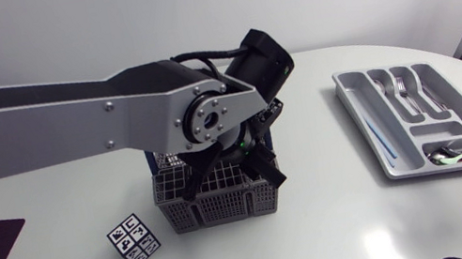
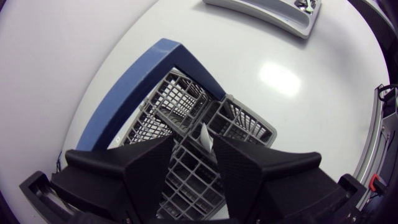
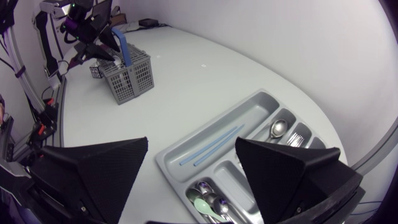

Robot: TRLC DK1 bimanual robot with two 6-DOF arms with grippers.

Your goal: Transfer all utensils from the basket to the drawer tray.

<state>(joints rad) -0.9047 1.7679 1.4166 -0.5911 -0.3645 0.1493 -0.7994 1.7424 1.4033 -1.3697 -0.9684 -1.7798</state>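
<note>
- Left gripper (image 2: 194, 142) is just above the basket (image 2: 245, 124), jaws narrowly open around a white utensil tip (image 2: 206, 135), the thing to lift.
- Watch it: that tip hugs one finger with a gap on the other side. Close now and it may skid aside.
- A snagged lift could drag the light basket, and the blue handle (image 2: 134, 81) stands close beside.
- I see no other utensil in the basket cells that show.
- The drawer tray (image 1: 357, 98) lies well apart, under the right gripper (image 3: 193, 146), which is spread wide and empty.
- It holds two blue sticks (image 3: 211, 145) in the long slot, forks (image 1: 402, 85) and a spoon (image 3: 278, 129) alongside, and mixed pieces (image 3: 208, 202) in the end compartment.
</note>
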